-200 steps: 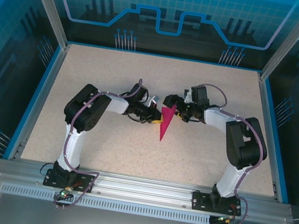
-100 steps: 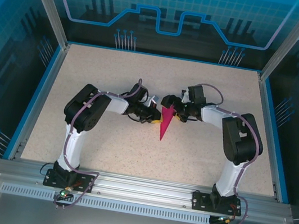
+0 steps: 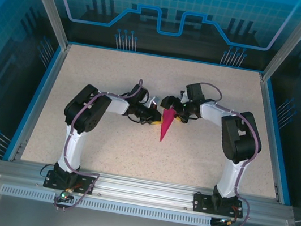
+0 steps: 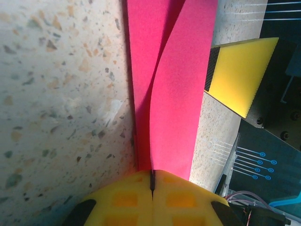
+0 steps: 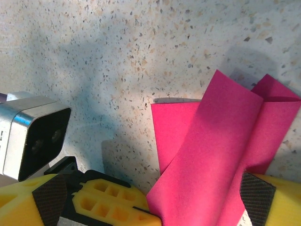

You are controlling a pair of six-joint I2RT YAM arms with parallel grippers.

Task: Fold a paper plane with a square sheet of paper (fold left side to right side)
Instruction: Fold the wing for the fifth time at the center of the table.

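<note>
The magenta paper plane (image 3: 164, 128) lies on the speckled table between the two arms as a narrow dart, its tip pointing toward the near edge. My left gripper (image 3: 156, 119) is shut on its wide end; in the left wrist view the yellow fingers (image 4: 127, 200) meet on the paper's edge, and one flap (image 4: 176, 94) curves up off the layer below. My right gripper (image 3: 174, 110) stands open over the same end, its pads (image 5: 49, 197) on either side of the raised flap (image 5: 221, 150). One yellow right finger (image 4: 240, 75) hangs beside the paper without touching it.
The speckled table (image 3: 116, 79) is bordered by a blue rim (image 3: 38, 101) and aluminium posts. The left wrist's camera housing (image 5: 33, 136) sits close to my right gripper. Both arms crowd the table's middle.
The right arm's elbow has swung left and its gripper has turned slightly over the paper. The plane's wide end looks about as wide as before. The left arm has stayed put.
</note>
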